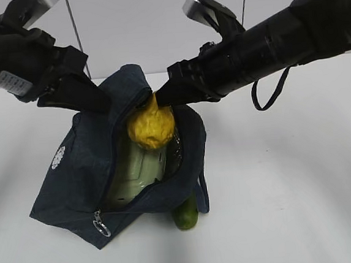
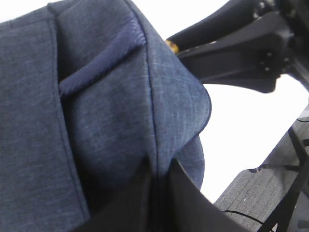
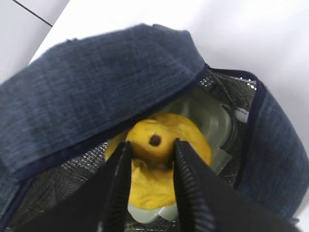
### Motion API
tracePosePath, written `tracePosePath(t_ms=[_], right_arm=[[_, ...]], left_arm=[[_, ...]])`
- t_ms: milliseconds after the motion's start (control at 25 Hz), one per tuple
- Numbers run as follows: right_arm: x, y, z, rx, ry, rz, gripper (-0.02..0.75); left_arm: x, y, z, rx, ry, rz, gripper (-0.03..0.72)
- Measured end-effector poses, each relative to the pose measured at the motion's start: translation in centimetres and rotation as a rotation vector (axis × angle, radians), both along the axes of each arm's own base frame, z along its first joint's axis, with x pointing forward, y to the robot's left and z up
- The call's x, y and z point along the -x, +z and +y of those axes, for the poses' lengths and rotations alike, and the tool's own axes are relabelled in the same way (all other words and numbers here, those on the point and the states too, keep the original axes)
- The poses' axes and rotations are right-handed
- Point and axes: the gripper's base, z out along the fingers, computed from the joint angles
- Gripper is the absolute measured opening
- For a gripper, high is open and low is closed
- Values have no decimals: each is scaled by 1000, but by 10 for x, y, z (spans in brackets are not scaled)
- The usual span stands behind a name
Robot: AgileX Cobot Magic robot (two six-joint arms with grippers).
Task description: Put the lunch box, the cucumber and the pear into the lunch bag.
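Exterior view, right gripper (image 1: pixel 155 100): I clamp the pear (image 1: pixel 151 128) by its narrow neck. The pear hangs at 6 o'clock from my fingertips, its long axis close to upright, neck up.
Exterior view, left gripper (image 1: pixel 108 103): I pinch the upper edge of the lunch bag (image 1: pixel 80 170) and hold its mouth open, at 9 o'clock from the pear.
Exterior view, lunch box (image 1: pixel 139 171): it lies already inside the bag, directly under the pear, green lid up.
Exterior view, cucumber (image 1: pixel 186 216): only its end shows at the bag's lower edge, at 5 o'clock from the pear. I cannot tell if it is inside or under the bag.
Left wrist view, left gripper (image 2: pixel 157 176): my jaws are together on a fold of the navy fabric of the lunch bag (image 2: pixel 111 96).
Right wrist view, right gripper (image 3: pixel 153 147): my two fingers (image 3: pixel 120 169) press the pear (image 3: pixel 159 145) from both sides, over the silver lining (image 3: pixel 227 87) and the lunch box (image 3: pixel 212 121).
Next move, my judgement: release. My right arm is the nearer one.
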Motion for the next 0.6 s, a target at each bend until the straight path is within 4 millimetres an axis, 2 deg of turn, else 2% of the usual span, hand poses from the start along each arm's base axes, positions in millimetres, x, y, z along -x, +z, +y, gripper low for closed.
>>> tracePosePath(t_ms=[160,200,360,600], right_arm=[[0,-3,3,-4,5,6,313],[0,-3,4,-3,9,4,364],[1,-3,3,13,16,-4,410],[12,30,-8,97,18,-141,415]], left_arm=[[0,0,0,7,1,3,1],[0,0,0,7,1,3,1],[0,0,0,1,1,2,1],[0,-3,3,-41,19,14,1]])
